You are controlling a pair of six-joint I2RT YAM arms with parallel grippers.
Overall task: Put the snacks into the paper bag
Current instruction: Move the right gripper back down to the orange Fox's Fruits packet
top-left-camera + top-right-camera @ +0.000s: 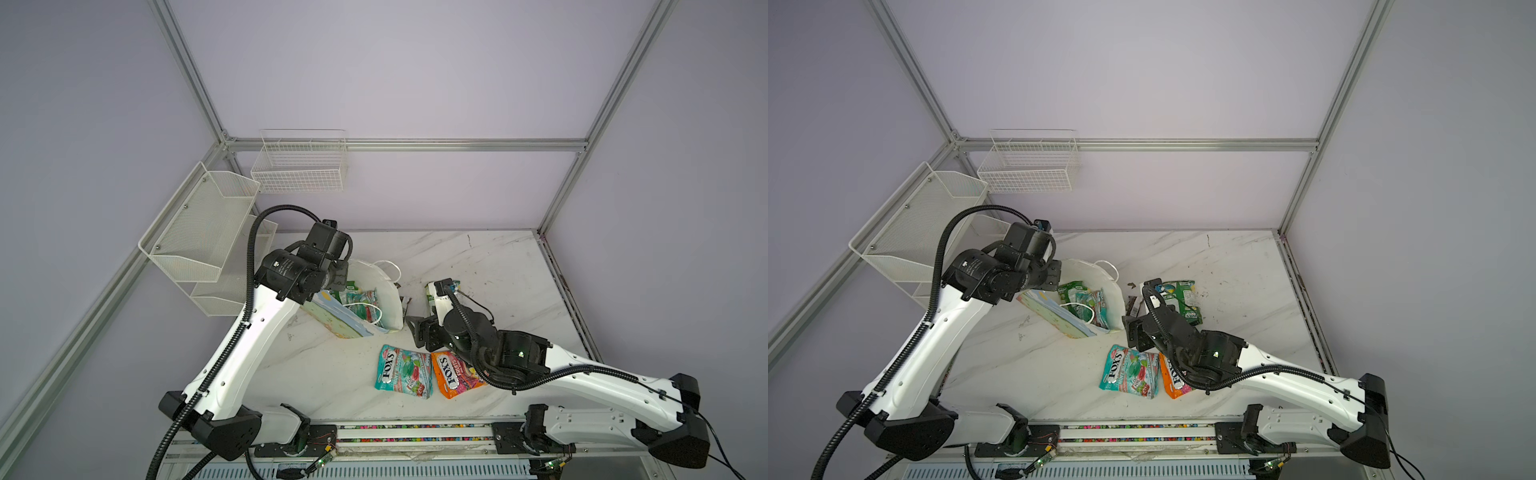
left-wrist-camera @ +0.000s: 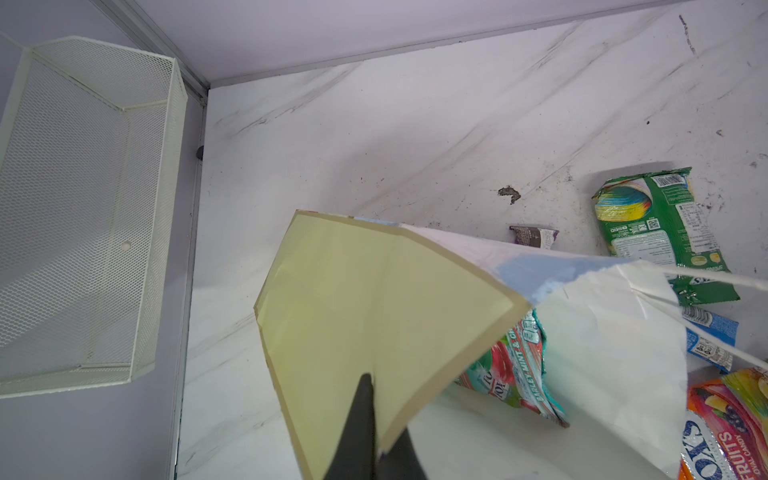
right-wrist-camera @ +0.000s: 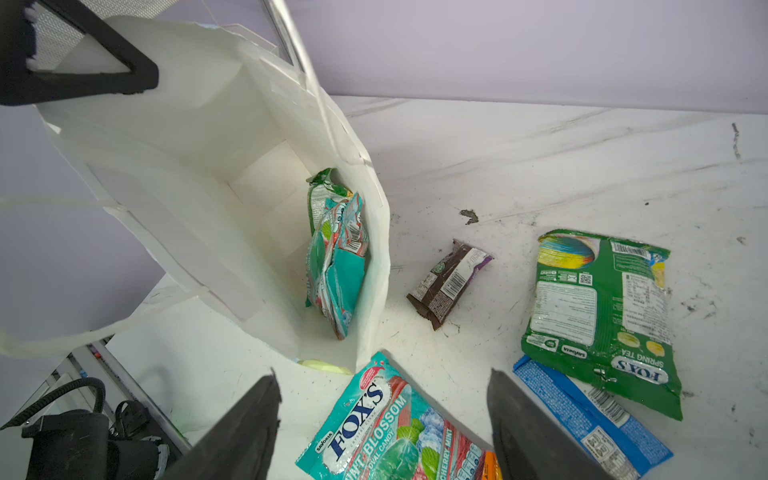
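Note:
The paper bag (image 1: 390, 301) (image 3: 187, 166) stands tilted at mid-table with its mouth open toward my right arm. My left gripper (image 2: 382, 415) (image 1: 338, 278) is shut on the bag's pale yellow-green panel (image 2: 374, 291). A teal packet (image 3: 338, 266) and a green packet (image 3: 326, 189) lie inside the bag. My right gripper (image 3: 382, 374) (image 1: 417, 332) is open and holds nothing, well above the table, near a teal FOX'S packet (image 1: 403, 372). Next to that packet lies an orange FOX'S bag (image 1: 455, 374). A green bag (image 3: 602, 316), a blue packet (image 3: 590, 419) and a dark wrapper (image 3: 449, 282) lie to the right of the paper bag.
White mesh shelves (image 1: 199, 232) hang on the left wall and a white wire basket (image 1: 299, 166) on the back wall. The marble table (image 1: 490, 257) ends at an aluminium frame at the back and right. Both arms reach in from the front rail.

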